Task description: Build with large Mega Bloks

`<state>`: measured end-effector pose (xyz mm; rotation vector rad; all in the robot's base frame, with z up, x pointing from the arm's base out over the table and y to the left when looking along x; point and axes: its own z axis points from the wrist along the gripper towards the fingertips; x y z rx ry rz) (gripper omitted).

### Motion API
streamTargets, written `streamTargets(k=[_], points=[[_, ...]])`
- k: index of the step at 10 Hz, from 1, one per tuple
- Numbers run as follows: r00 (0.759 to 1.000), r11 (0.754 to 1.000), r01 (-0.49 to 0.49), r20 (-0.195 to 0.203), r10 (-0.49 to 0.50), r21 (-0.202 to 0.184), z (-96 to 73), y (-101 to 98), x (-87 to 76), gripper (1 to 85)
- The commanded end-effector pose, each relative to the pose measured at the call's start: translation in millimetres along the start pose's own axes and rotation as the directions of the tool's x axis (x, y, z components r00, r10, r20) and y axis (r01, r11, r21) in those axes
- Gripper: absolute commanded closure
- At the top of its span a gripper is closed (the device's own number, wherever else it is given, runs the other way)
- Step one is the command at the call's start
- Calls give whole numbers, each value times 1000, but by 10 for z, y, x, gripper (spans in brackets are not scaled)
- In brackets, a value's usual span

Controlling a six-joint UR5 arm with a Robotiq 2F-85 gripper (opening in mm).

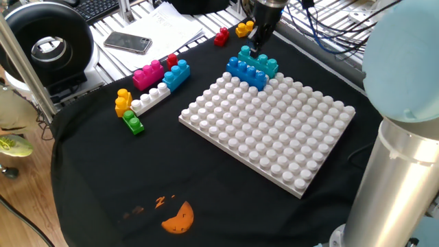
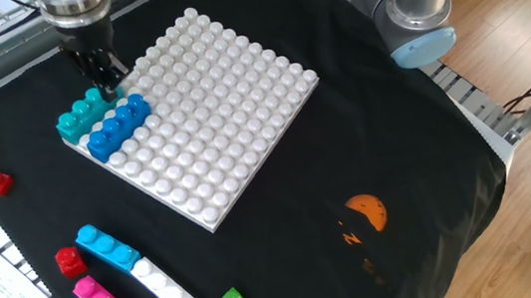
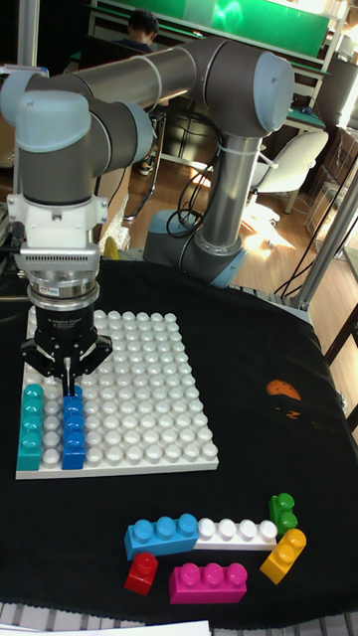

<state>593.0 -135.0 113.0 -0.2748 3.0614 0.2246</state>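
Note:
On the white baseplate [image 1: 274,130] [image 2: 211,103] [image 3: 139,397], a blue brick [image 1: 247,72] [image 2: 118,127] [image 3: 73,429] and a teal brick [image 1: 259,60] [image 2: 79,116] [image 3: 31,427] sit side by side along one edge. My gripper [image 1: 255,48] [image 2: 105,79] [image 3: 67,383] hangs just above them, fingers close together and holding nothing. Loose Mega Bloks lie on the black cloth: pink [image 1: 147,74], light blue [image 1: 176,74], white [image 1: 151,98], yellow [image 1: 123,101] and green [image 1: 133,123] in one cluster, red [image 1: 221,36] and yellow [image 1: 243,29] behind the plate.
A phone [image 1: 127,42] and papers lie beyond the cloth's far edge, beside a large black round device [image 1: 48,44]. The arm's grey base [image 1: 401,158] stands at the right. An orange mark [image 1: 178,218] is on the cloth near the front.

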Motion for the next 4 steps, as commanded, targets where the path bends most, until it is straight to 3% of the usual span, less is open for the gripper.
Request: streamTargets(k=[1,4], points=[[999,999,-32,8,32,4,-65,9,-68,833],[999,999,-45,20,45,2,-76,36,-103,833]])
